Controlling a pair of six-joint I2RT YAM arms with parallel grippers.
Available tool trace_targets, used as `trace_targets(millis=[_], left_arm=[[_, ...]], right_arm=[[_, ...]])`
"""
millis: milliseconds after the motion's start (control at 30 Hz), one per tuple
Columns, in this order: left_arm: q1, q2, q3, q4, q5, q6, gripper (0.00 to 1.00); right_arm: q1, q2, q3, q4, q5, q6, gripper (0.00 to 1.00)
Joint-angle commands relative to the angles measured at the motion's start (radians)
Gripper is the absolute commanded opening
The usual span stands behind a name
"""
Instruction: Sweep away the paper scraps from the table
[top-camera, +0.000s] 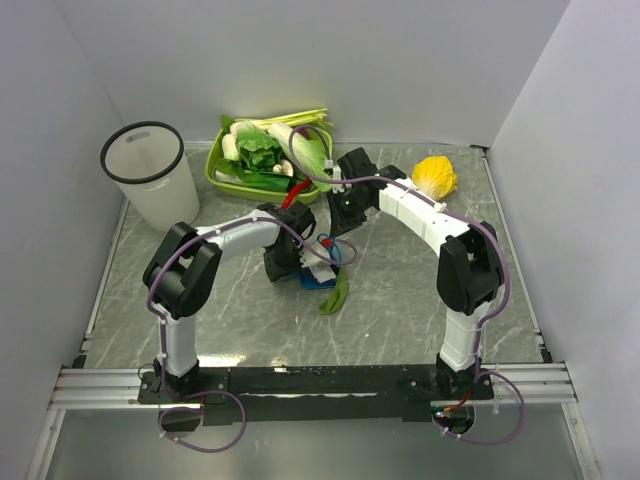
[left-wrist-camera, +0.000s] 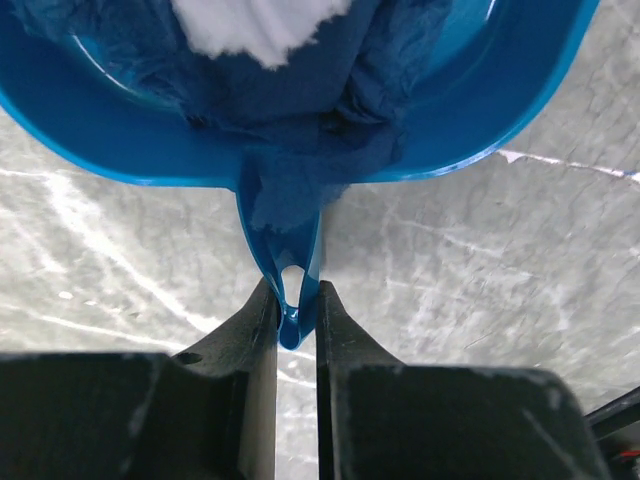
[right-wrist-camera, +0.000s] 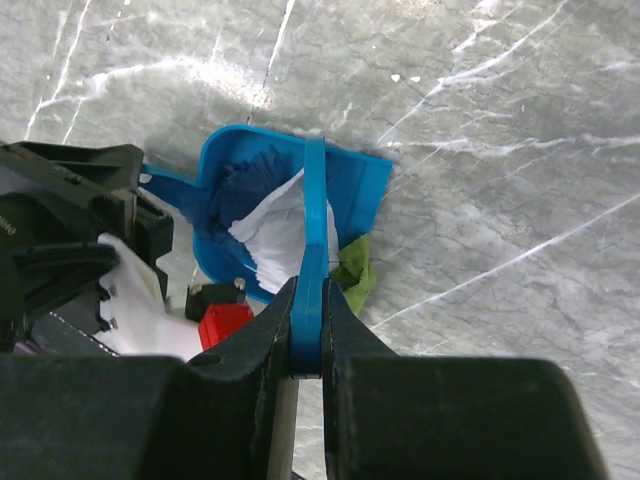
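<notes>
The left hand (left-wrist-camera: 297, 312) is clamped tight on the tip of the handle of the blue dustpan (left-wrist-camera: 500, 100), whose scoop holds 2 pieces of paper, a dark blue scrap (left-wrist-camera: 310, 110) and a white scrap (left-wrist-camera: 250, 25). The right hand (right-wrist-camera: 308, 315) is pinched closed on a flat blue strip (right-wrist-camera: 315, 200) that reaches out over the dustpan's scoop. 1 green scrap (right-wrist-camera: 356, 270) lies on the grey marbled tabletop (right-wrist-camera: 500, 150) just beside the dustpan's rim.
</notes>
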Motion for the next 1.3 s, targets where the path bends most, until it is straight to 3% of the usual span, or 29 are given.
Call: trace_targets(millis=[0, 333, 500, 800, 933, 1267], left_arm=[[0.03, -0.031, -0.037, 0.055, 0.1, -0.054, 0.01], [0.113, -0.154, -0.104, 0.118, 0.046, -0.079, 0.01], [0.174, -0.206, -0.155, 0.094, 0.012, -0.043, 0.01], [0.237, -0.313, -0.276, -0.003, -0.113, 0.128, 0.01], [0.226, -0.327, -0.331, -0.024, -0.158, 0.168, 0.01], [0.112, -0.208, -0.245, -0.015, -0.19, 0.121, 0.01]], right_arm=[[0.0, -0.079, 0.054, 0.011, -0.033, -0.031, 0.0], [-0.063, -0.222, 0.051, 0.003, -0.195, -0.088, 0.0], [-0.086, -0.277, 0.014, 0.006, -0.171, -0.101, 0.0], [-0.098, -0.302, -0.118, 0.001, 0.041, -0.135, 0.0], [-0.096, -0.277, -0.162, -0.026, 0.203, -0.03, 0.0], [-0.05, -0.095, -0.115, -0.038, -0.046, -0.054, 0.0]])
